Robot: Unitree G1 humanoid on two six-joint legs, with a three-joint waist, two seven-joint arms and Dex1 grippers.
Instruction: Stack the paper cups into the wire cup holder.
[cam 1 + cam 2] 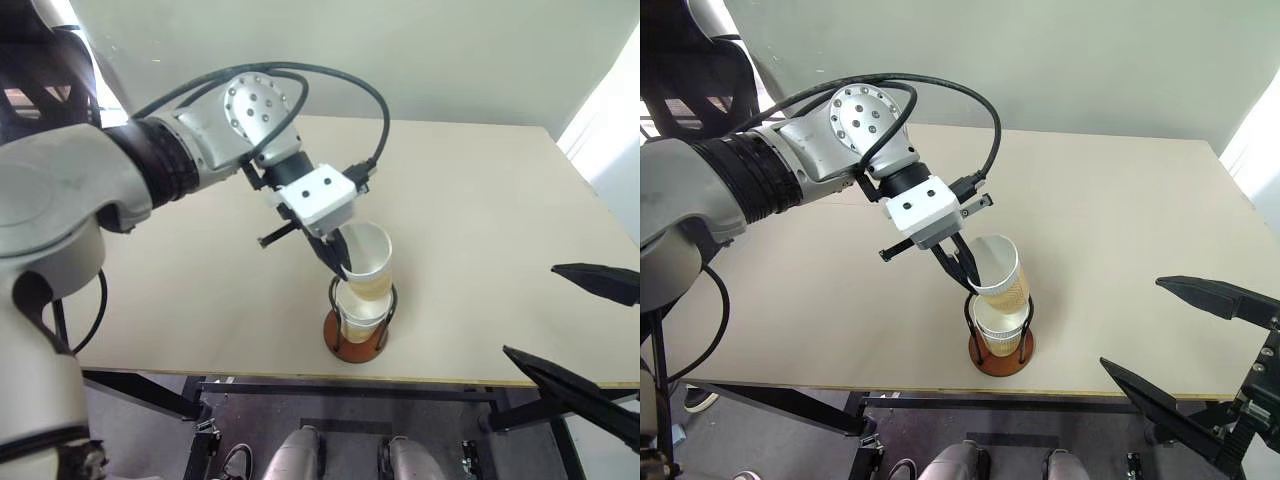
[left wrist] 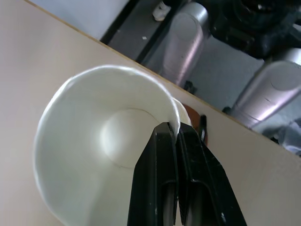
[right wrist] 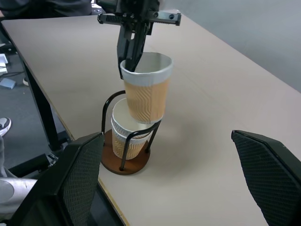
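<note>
Now, head view: the left gripper (image 1: 341, 262) pinches the rim of a paper cup (image 1: 369, 262), tilted, its bottom not yet in the cups (image 1: 362, 322) already in the wire holder (image 1: 357, 340) near the table (image 1: 480, 210) edge.
Left wrist: fingers (image 2: 157, 179) clamped on the white rim (one inside, one outside).
Right wrist: right gripper (image 3: 174, 174) spread wide, holding nothing, facing the holder.

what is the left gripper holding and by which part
The left gripper is shut on a tan, tapered paper cup, pinching its rolled white rim and wall, one finger inside, one outside. The right gripper is open and holds nothing.
</note>
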